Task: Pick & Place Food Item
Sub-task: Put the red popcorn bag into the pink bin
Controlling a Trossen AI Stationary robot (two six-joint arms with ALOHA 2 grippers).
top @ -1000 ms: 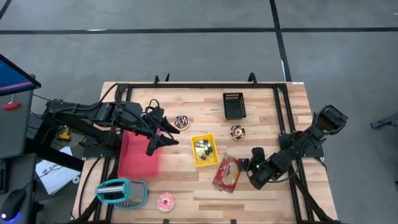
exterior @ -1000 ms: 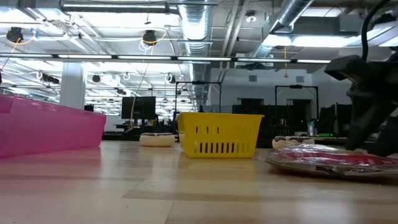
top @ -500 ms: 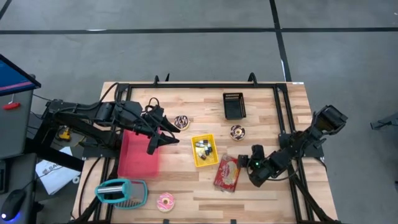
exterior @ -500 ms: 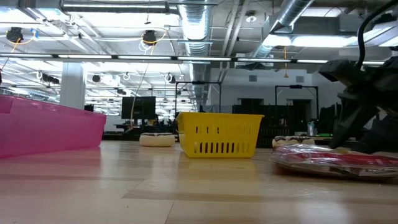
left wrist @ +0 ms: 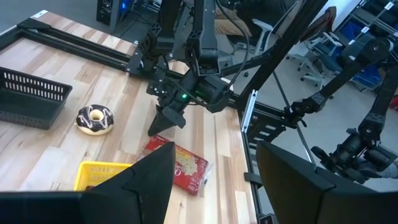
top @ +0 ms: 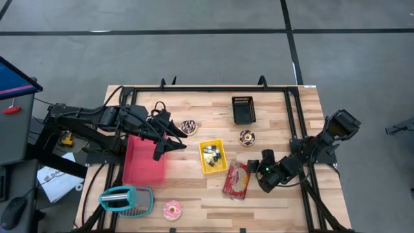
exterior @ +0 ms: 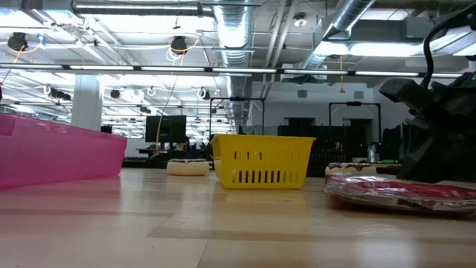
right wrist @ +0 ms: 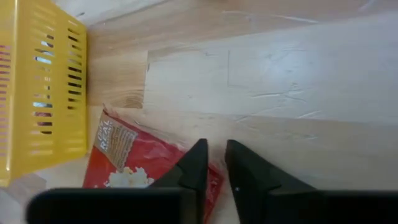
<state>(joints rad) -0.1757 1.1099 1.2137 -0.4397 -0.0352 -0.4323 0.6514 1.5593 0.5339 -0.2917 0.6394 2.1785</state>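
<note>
A red snack bag (top: pixel 236 180) lies flat on the wooden table, just right of the yellow basket (top: pixel 213 156); it also shows in the low view (exterior: pixel 401 195) and the right wrist view (right wrist: pixel 140 165). My right gripper (top: pixel 253 169) is down at the bag's right edge, its fingers closing on it. My left gripper (top: pixel 171 137) hangs open above the table near the pink bin (top: pixel 143 162), holding nothing; its two fingers frame the left wrist view (left wrist: pixel 214 186). My right gripper is about to pinch the bag's right edge (right wrist: pixel 216 182), near its far corner, between its two fingers (right wrist: pixel 198 163). The fingers slant down from the table's right side. The bag stays flat on the table.
Two chocolate donuts (top: pixel 189 127) (top: pixel 247 137) and a black basket (top: pixel 243 110) lie farther back. A pink donut (top: pixel 173 210) and a teal object (top: pixel 126 199) sit near the front left. A black frame (top: pixel 297 129) borders the table.
My right gripper has crept a little toward the table's back, onto the bag's right edge. The bag has stayed flat on the table.
</note>
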